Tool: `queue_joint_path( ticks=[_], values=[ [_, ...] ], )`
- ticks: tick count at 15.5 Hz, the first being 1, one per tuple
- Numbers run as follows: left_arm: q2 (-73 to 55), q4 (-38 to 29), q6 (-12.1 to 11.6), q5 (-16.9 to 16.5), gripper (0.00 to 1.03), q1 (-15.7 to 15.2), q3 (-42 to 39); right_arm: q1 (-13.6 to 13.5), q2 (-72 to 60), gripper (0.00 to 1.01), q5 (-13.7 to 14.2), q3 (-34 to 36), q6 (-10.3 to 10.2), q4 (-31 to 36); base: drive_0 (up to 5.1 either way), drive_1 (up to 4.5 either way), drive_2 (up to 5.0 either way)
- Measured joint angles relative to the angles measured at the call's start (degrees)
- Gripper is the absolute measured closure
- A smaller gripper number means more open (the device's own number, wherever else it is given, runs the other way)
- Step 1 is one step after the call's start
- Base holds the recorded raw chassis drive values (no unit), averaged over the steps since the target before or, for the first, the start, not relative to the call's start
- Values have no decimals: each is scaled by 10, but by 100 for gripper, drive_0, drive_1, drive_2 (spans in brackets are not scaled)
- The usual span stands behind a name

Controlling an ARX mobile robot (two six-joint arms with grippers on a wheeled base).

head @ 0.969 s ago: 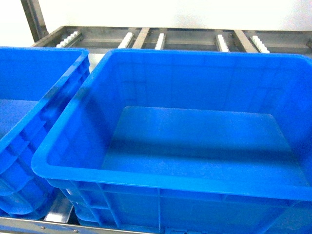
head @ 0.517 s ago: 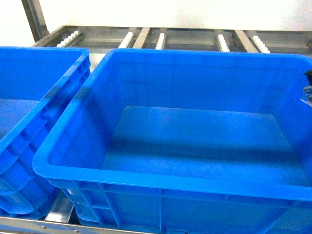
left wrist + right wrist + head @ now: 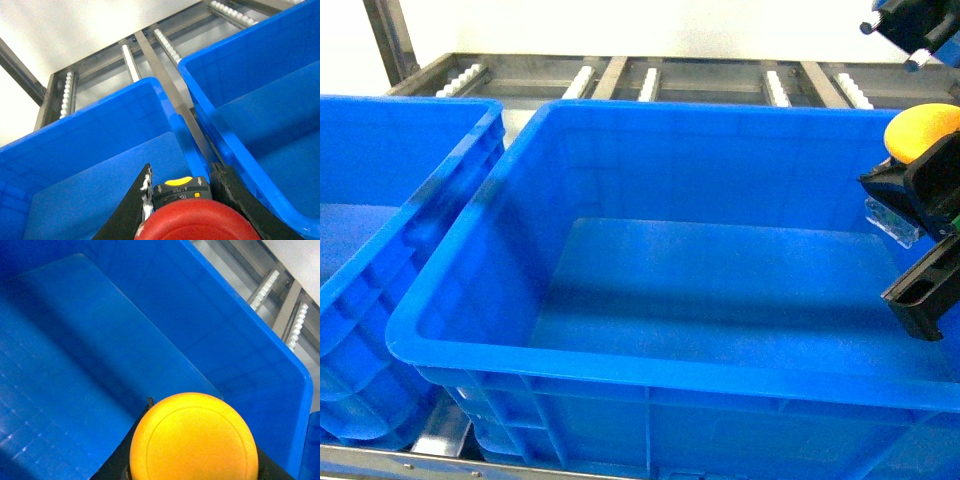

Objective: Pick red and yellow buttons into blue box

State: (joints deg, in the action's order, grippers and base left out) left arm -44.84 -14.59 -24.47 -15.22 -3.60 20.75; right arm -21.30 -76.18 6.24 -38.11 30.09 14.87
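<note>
Two blue crates are sitting side by side on a roller rack (image 3: 620, 78). The left end effector (image 3: 182, 200) is gripping the red button (image 3: 197, 222) above the left crate (image 3: 100, 150). The right end effector (image 3: 920, 230) is clamping the yellow button (image 3: 918, 128) over the blue box (image 3: 650, 365).

second crate (image 3: 380, 250) left of box (image 3: 620, 360)
</note>
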Motion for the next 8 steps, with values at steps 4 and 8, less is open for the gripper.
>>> queue_joint_path(
  ticks=[4, 8],
  values=[
    [0, 0, 0, 0, 74, 0, 0, 3, -13, 74, 17, 0, 7, 14, 0, 0, 0],
    [0, 0, 0, 0, 74, 0, 0, 3, -13, 61, 19, 0, 9, 14, 0, 0, 0]
  ],
)
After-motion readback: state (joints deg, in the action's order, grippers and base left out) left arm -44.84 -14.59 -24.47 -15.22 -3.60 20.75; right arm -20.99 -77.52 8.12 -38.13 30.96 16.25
